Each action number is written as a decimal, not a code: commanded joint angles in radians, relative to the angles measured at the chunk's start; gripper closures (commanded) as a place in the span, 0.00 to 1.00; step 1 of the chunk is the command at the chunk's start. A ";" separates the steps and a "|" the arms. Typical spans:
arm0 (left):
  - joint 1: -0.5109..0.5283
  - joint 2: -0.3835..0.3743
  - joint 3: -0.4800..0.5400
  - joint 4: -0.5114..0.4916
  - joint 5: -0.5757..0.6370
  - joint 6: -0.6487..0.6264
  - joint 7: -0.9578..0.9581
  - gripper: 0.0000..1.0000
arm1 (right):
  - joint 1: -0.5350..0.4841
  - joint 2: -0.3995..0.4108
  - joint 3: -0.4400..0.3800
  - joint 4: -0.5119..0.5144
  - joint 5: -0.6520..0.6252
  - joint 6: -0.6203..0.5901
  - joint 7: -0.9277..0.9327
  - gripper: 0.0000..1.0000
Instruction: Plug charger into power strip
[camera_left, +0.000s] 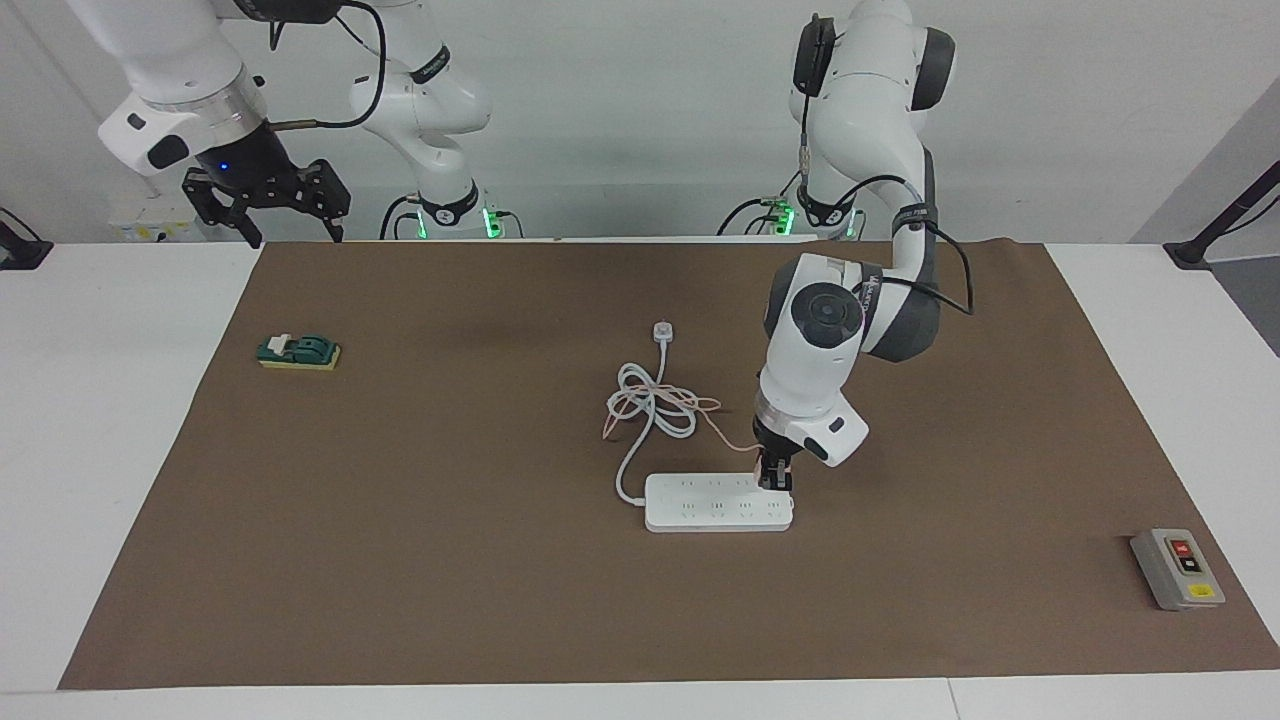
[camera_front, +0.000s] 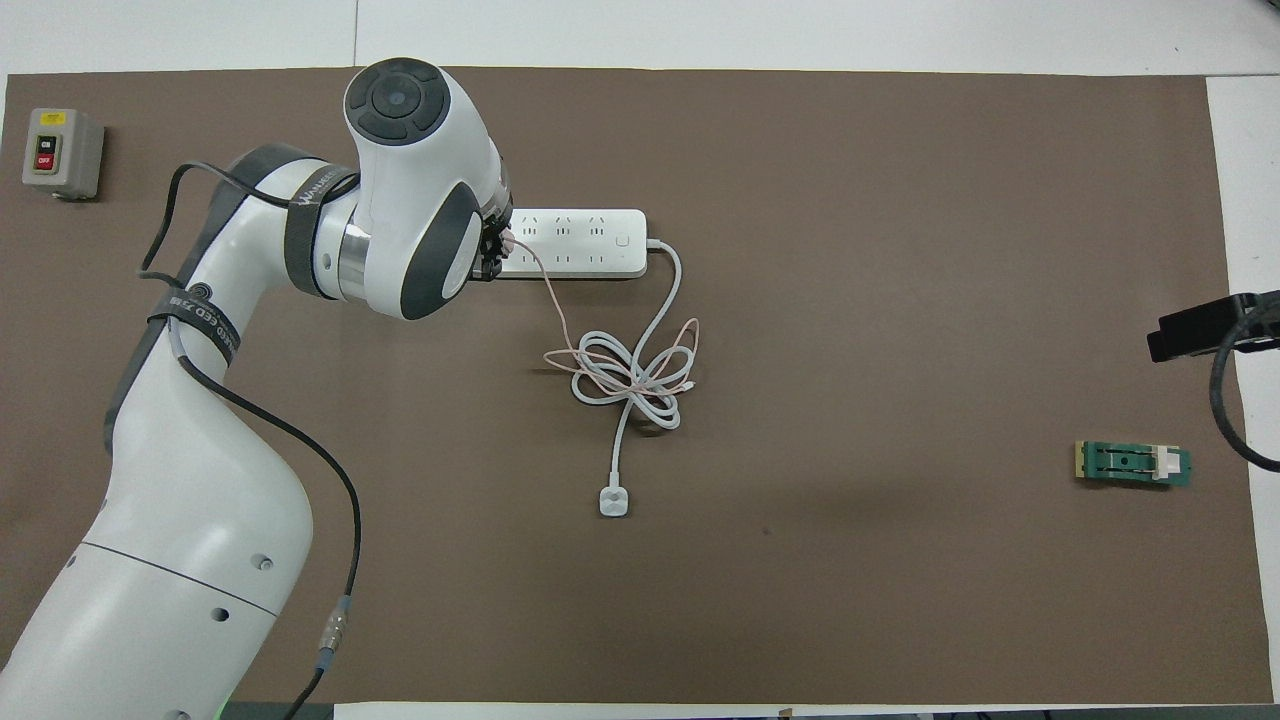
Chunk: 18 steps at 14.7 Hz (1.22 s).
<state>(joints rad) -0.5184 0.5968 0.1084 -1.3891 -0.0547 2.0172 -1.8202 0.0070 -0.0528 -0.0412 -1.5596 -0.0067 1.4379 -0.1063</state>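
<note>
Here the broad brown mat (camera_left: 400, 560) carries the long flat white plastic power strip (camera_left: 705, 510), lying farther from the robots than its coiled cord. The left gripper (camera_left: 775, 478), clenched on the small pale pink cube charger (camera_front: 507, 238), presses down at the strip's three o'clock end in the facing view. The right gripper (camera_left: 265, 205) waits with fingers spread over the mat's side edge.

The power strip (camera_left: 718, 502) is seen just below the centre of the facing view, its coiled cord (camera_left: 652, 404) above it. The left gripper (camera_left: 775, 478) is set at the strip's right end. A switch box (camera_left: 1177, 568) lies lower right; a knife switch (camera_left: 298, 352) lies at mid-left.
</note>
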 joint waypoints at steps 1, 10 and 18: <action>-0.003 -0.015 0.007 -0.053 0.026 0.060 -0.018 1.00 | -0.004 -0.024 0.007 -0.034 -0.018 0.026 0.016 0.00; 0.001 -0.015 0.007 -0.077 0.026 0.058 -0.014 1.00 | -0.007 -0.024 0.006 -0.034 -0.026 0.032 0.013 0.00; 0.004 -0.014 0.007 -0.083 0.027 0.060 -0.005 1.00 | -0.012 -0.024 0.006 -0.034 -0.026 0.030 0.011 0.00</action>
<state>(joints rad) -0.5164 0.5966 0.1146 -1.4366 -0.0510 2.0530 -1.8202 0.0066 -0.0530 -0.0438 -1.5608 -0.0102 1.4398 -0.1063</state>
